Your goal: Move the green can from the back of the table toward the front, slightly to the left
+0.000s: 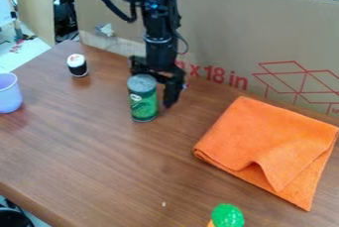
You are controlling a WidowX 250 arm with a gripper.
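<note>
The black gripper [155, 86] hangs low over the back middle of the table, directly behind a green can [143, 103]. Its fingers are spread apart: one is just right of the can with a narrow gap between them, the other is at the can's upper left, its tip partly hidden by the can. The can stands upright on the table, with a grey top and a green label. Whether the gripper touches it I cannot tell.
An orange folded cloth [265, 141] lies at the right. A small black-and-white object [77, 66] stands back left, a purple cup [9, 93] at the left edge. A green-topped object [227, 215] is at the front. A cardboard wall [225, 28] borders the table's back.
</note>
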